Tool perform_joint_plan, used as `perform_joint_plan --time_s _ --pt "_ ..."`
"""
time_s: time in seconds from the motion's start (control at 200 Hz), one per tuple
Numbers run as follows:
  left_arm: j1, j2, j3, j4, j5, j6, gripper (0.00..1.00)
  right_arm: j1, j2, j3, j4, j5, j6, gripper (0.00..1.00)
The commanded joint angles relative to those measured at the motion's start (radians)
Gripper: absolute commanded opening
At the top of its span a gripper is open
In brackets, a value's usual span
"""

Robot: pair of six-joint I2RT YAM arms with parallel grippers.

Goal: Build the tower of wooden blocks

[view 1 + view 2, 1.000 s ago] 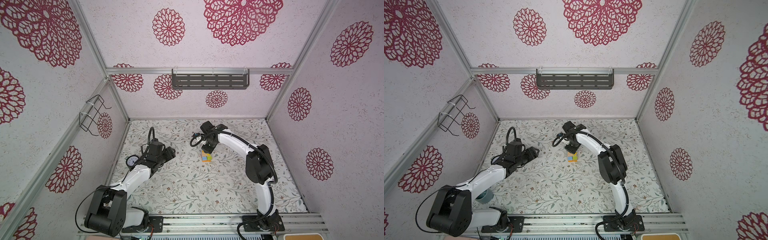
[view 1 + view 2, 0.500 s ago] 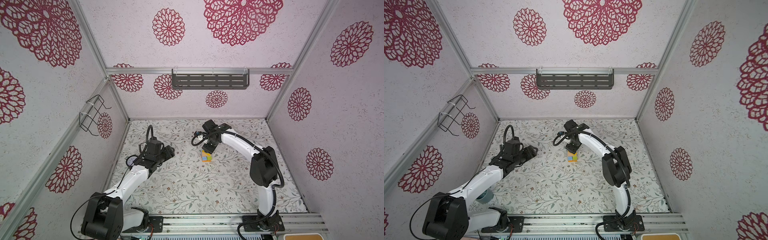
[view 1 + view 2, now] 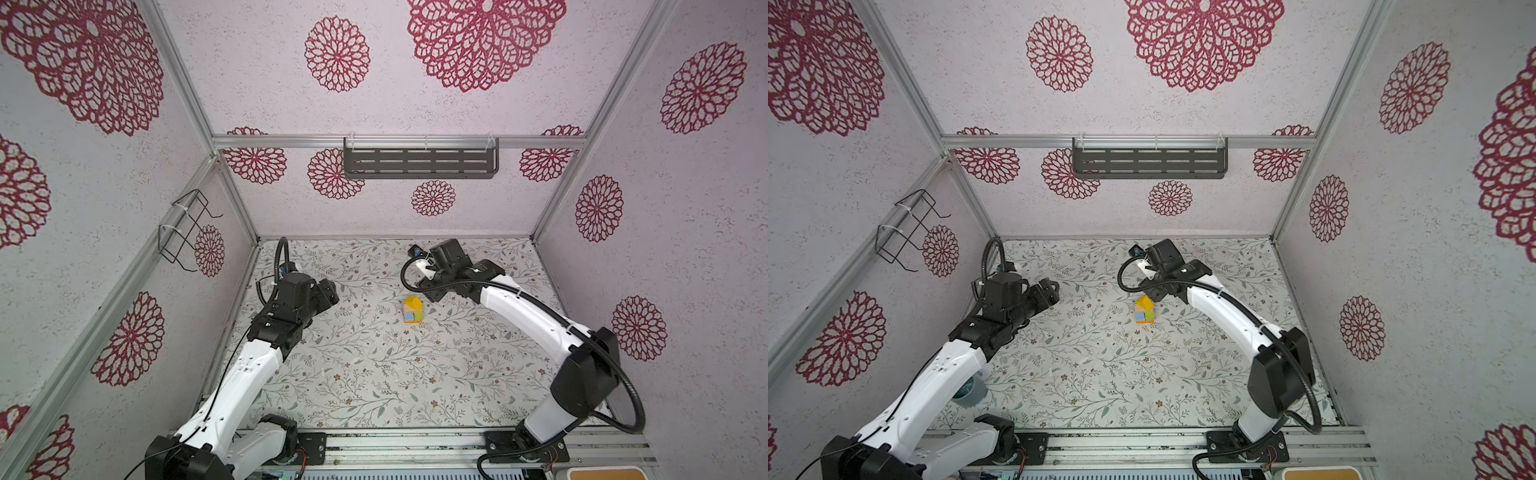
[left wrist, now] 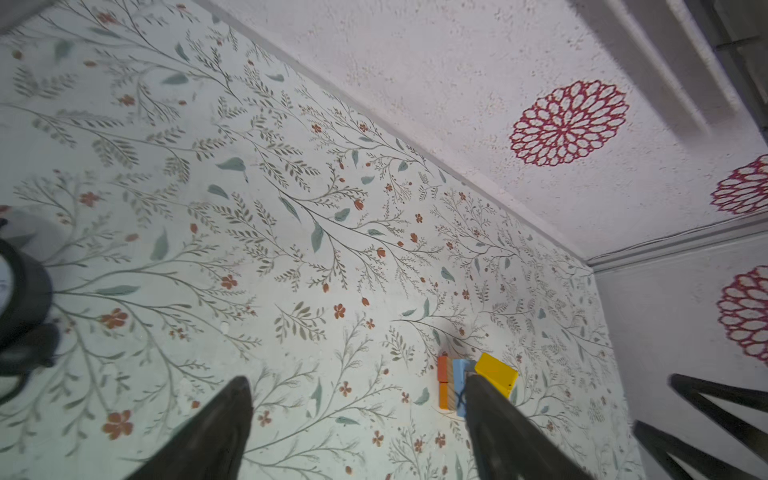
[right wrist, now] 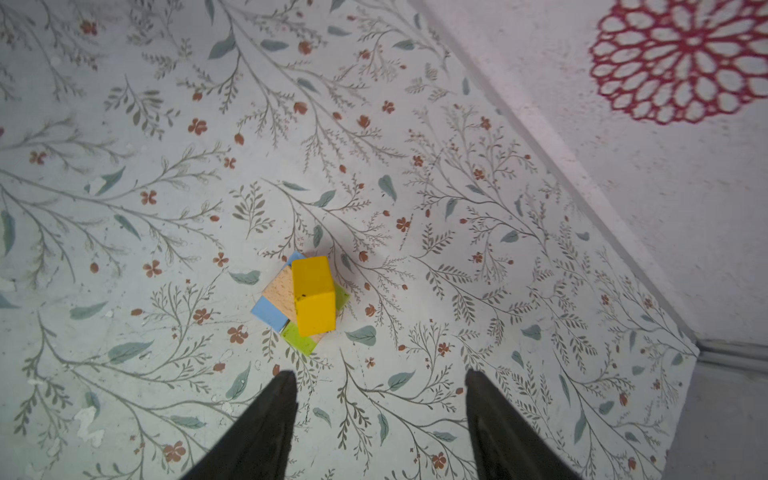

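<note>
Tower (image 3: 413, 310) is being shown standing on the flowered tabletop (image 3: 365, 374) between the two arms, with a yellow block (image 5: 312, 297) being carried topmost over tan, blue and green ones. The right pincer (image 5: 379, 374) is being held spread and empty near it. The left pincer (image 4: 355, 380) is being held wide apart and empty, well to the side.

My left claw (image 4: 357, 376) finger (image 4: 498, 428) hides part of the small coloured wood-block tower (image 4: 459, 374) | black-rimmed round thing (image 4: 25, 291) beside it: cut off
</note>
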Motion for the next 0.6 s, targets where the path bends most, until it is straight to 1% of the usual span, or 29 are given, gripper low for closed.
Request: perform_joint_plan --time_s 0.0,0.085,0.22,0.405,0.47,0.545,0.595 --pt "0.0 -0.051 0.027 -0.094 -0.128 0.032 0.97 -0.012 -0.133 -0.109 0.185 0.071 0.118 0.74" --pt "0.001 -0.086 0.04 -0.128 -0.187 0.045 0.97 -0.03 -0.215 -0.204 0.261 0.084 0.177 0.8" --pt "0.002 -0.144 0.038 -0.159 -0.288 0.057 0.97 -0.071 -0.314 -0.344 0.346 0.129 0.259 0.98" --pt "0.006 -0.203 -0.02 -0.135 -0.429 0.086 0.97 -0.153 -0.395 -0.494 0.434 0.286 0.369 0.99" --pt "0.009 -0.201 -0.039 -0.128 -0.469 0.099 0.97 -0.177 -0.422 -0.567 0.498 0.386 0.389 0.99" --pt "0.019 -0.19 -0.032 -0.164 -0.489 0.132 0.97 -0.195 -0.446 -0.656 0.585 0.512 0.404 0.99" --pt "0.028 -0.186 -0.044 -0.141 -0.498 0.147 0.97 -0.201 -0.457 -0.718 0.654 0.586 0.405 0.99"
